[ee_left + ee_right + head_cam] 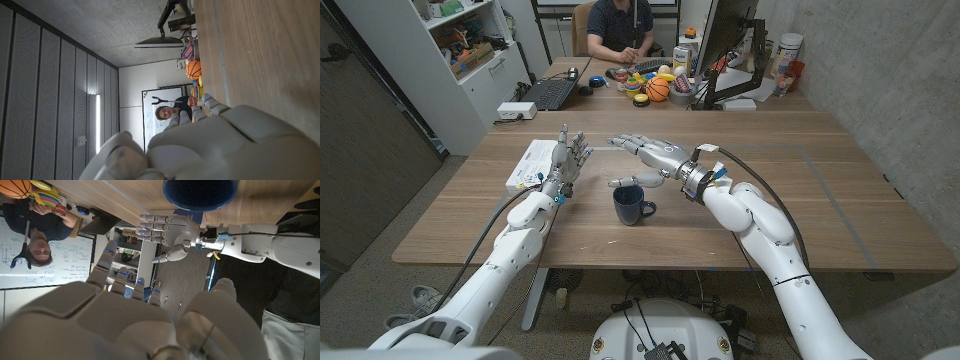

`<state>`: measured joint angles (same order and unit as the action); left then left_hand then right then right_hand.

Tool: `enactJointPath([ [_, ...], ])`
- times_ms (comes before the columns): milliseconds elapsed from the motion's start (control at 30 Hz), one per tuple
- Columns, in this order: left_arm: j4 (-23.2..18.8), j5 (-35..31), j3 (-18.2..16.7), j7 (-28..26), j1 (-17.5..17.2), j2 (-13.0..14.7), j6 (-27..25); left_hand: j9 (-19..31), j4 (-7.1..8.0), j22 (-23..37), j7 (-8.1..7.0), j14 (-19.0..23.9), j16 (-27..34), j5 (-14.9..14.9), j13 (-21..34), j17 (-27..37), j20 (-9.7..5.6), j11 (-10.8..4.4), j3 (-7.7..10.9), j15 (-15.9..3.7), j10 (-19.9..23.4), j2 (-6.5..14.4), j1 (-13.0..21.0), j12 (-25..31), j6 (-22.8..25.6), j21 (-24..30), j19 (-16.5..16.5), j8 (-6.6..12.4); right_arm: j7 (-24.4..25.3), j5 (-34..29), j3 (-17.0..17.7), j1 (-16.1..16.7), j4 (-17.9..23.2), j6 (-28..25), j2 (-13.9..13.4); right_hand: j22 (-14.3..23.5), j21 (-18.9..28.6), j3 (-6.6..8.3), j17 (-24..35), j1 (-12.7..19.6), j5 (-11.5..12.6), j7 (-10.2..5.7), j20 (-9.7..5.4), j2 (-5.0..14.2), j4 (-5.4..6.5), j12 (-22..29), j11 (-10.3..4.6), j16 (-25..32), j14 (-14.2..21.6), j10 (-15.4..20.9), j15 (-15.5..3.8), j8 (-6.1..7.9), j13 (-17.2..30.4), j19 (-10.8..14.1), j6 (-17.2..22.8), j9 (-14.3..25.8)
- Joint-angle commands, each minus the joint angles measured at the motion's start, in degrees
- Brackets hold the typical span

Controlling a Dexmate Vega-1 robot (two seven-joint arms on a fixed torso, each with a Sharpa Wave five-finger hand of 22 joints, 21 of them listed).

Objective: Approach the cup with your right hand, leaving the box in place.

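a dark blue cup (630,204) is seen upright near the front middle of the wooden table (840,200), its handle turned toward three o'clock. the right hand (655,157) is held just above and beyond the cup, at about one o'clock from it, with fingers stretched out toward nine o'clock and the thumb lowered beside the rim; nothing is gripped. in the right wrist view the cup (200,192) is shown past the spread fingers. the left hand (567,163) is raised at ten o'clock from the cup, fingers apart and upright, holding nothing. a white box (532,164) is lying just to the left of it. a seated person (620,30) is seen behind a cluttered far table.
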<state>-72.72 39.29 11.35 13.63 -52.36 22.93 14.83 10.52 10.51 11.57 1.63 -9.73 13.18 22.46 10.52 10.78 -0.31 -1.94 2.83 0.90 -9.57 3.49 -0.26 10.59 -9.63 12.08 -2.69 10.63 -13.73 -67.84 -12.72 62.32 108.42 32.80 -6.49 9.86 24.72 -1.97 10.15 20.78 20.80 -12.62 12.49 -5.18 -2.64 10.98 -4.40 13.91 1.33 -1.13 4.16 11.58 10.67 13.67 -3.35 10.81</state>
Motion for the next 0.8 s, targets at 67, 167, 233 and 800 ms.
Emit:
enactJointPath([
  [67, -1.8, 1.4, -0.7, 0.7, -1.5, 0.9, -1.9, 0.1, 0.46, 0.2, 0.06, -3.5, 0.4, 0.1, 0.3, 0.3, 0.12, 0.06, -0.25, 0.08, -4.9, 6.6, -0.1, 0.2, -6.3, 0.4, -0.5, 0.25, -3.9, -0.5, -2.4, 0.2, 1.2, -0.1, -2.7, 0.0, -1.6, 0.0, 0.0, 3.1, 0.7, -0.05, 0.05, 0.03, -1.65, -0.4, -0.51, -1.0, -1.0, -1.3, 0.04, 0.11, 0.2, -0.2, 0.5, 0.1],
  [167, -2.2, 1.7, -0.8, 0.9, -1.7, 1.1, -2.3, 0.1, 0.47, 0.2, 0.06, -3.5, 0.4, 0.1, 0.3, 0.3, 0.15, 0.16, -0.27, 0.11, -4.9, 6.6, -0.1, 0.2, -6.3, 0.4, -0.5, 0.26, -6.5, 1.2, -2.7, -0.2, 1.2, 0.6, -3.1, 0.0, -2.1, -0.06, 0.0, 4.0, 0.7, -0.05, 0.05, -0.09, -2.07, -0.4, -0.59, -1.2, -1.3, -1.6, -0.02, 0.06, 0.2, -0.3, 0.4, 0.1],
  [233, -2.4, 1.6, -0.9, 0.9, -1.9, 1.3, -2.1, 0.1, 0.47, 0.2, 0.02, -3.5, 0.4, 0.1, 0.3, 0.3, 0.15, 0.13, -0.28, 0.1, -4.9, 6.6, -0.1, 0.2, -6.3, 0.4, -0.5, 0.25, -8.1, 1.7, -2.8, -0.3, 1.4, 0.8, -3.4, 0.1, -2.4, -0.13, 0.0, 4.6, 0.7, -0.05, 0.05, -0.18, -2.34, -0.4, -0.74, -1.4, -1.7, -1.9, -0.08, 0.02, 0.2, -0.4, 0.3, 0.1],
  [800, -1.7, 5.1, -0.9, 7.3, -0.5, 3.0, -7.3, 0.1, 0.52, 0.3, 0.19, -3.1, 0.6, -0.1, 0.3, 0.3, 0.55, 0.63, -0.88, 0.6, -3.8, 6.1, -0.3, 0.6, -5.0, 0.5, -0.3, 0.73, -17.5, 2.6, -4.6, -3.0, 1.1, 0.2, -2.9, 0.0, -5.6, -1.7, 0.1, 8.6, 0.6, -0.03, 0.02, 0.09, -3.45, -1.0, -1.56, -2.9, -5.6, -9.0, -1.01, -1.1, 0.4, 1.2, -3.3, 0.2],
])
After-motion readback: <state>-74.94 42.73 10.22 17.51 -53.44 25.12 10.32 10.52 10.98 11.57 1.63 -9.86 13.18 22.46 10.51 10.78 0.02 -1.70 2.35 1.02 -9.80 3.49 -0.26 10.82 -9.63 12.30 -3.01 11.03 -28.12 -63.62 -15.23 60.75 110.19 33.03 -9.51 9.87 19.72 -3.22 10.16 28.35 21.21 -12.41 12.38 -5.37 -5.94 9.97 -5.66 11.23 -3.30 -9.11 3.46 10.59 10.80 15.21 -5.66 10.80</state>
